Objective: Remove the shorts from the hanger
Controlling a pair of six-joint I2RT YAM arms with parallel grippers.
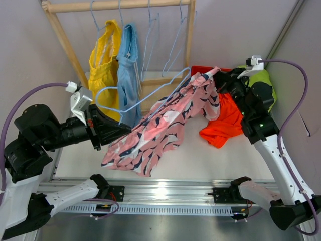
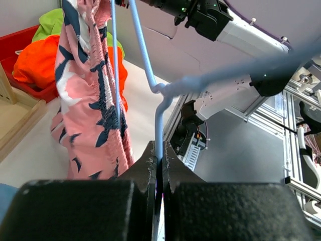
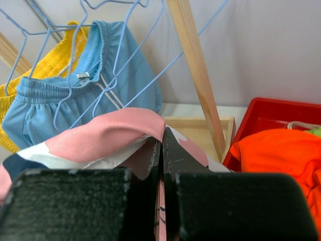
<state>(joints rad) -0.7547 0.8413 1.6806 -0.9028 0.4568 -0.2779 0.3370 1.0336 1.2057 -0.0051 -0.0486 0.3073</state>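
Note:
The pink shorts (image 1: 165,125) with a dark-and-white pattern hang on a light blue wire hanger (image 1: 155,91) held off the rack over the table. My left gripper (image 1: 123,131) is shut on the hanger's wire (image 2: 143,50), seen between the jaws in the left wrist view (image 2: 159,153). My right gripper (image 1: 220,75) is shut on the pink shorts' upper edge (image 3: 100,133). The yellow shorts (image 1: 104,70) and the light blue shorts (image 1: 129,70) hang on the rack. The orange shorts (image 1: 225,120) and the lime green shorts (image 1: 263,85) lie at the right.
The wooden rack (image 1: 120,5) stands at the back with several empty wire hangers (image 1: 160,40). A red bin (image 1: 203,69) sits behind the orange shorts. The rack's wooden base (image 3: 200,123) lies just beyond my right gripper.

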